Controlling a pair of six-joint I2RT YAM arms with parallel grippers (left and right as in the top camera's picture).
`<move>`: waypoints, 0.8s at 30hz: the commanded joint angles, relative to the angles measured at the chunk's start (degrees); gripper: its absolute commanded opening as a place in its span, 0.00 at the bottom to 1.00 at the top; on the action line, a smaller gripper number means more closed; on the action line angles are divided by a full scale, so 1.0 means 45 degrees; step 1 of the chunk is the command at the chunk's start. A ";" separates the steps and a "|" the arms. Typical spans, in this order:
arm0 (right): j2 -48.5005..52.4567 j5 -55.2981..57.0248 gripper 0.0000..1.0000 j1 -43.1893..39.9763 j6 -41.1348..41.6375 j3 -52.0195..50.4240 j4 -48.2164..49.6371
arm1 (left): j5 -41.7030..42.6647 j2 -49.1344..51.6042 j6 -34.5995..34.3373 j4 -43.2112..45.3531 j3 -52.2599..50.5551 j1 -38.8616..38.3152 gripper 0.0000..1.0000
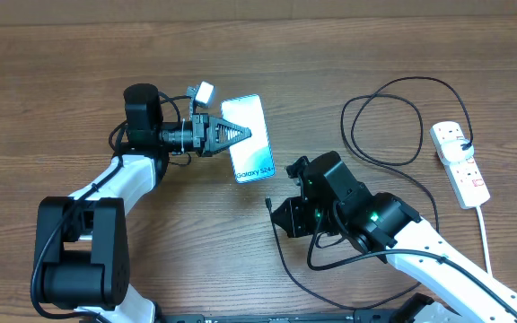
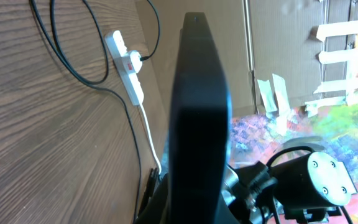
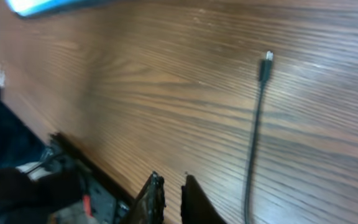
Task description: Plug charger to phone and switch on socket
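Observation:
My left gripper (image 1: 239, 135) is shut on the phone (image 1: 254, 157), gripping its long left side. The phone's light blue screen faces up, with the "Galaxy S24" text at the near end. In the left wrist view the phone (image 2: 197, 112) shows edge-on and dark, tilted off the table. The charger (image 1: 386, 121) is a thin black cable looped at the right; its connector tip (image 1: 268, 202) lies free on the wood below the phone. My right gripper (image 3: 173, 186) is empty with its jaws almost together, just near of the tip (image 3: 266, 62). The socket (image 1: 460, 161) lies at the far right.
The charger's plug sits in the socket's far end (image 2: 126, 59). The white cord (image 1: 485, 238) runs from the socket toward the front edge. More black cable (image 1: 287, 265) trails under my right arm. Cardboard and clutter stand beyond the table's right edge (image 2: 291, 93).

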 commanded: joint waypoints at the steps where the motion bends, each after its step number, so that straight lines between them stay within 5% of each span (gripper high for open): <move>1: 0.0413 0.2589 0.32 0.0136 0.0049 0.0325 -0.0340 | 0.0228 -0.0107 0.0952 0.0092 0.0136 0.0107 0.04; 3: 0.1321 0.3313 0.44 0.0291 -0.0073 0.0325 0.0107 | -0.0301 -0.0107 0.1151 0.0078 0.0136 0.0544 0.04; 6: 0.2419 0.3730 0.49 0.0369 -0.0078 0.0330 0.0797 | -0.0641 -0.0102 0.1112 -0.0121 0.0136 0.1166 0.04; 12: 0.4561 0.3555 0.41 0.0432 -0.0034 0.0801 0.1209 | -0.0675 -0.0102 0.2234 -0.1972 0.0136 0.1855 0.04; 24: 0.6241 0.3682 0.44 0.1214 0.1020 0.1928 0.1710 | -0.2108 -0.0102 0.3589 -0.4265 0.0131 0.1885 0.04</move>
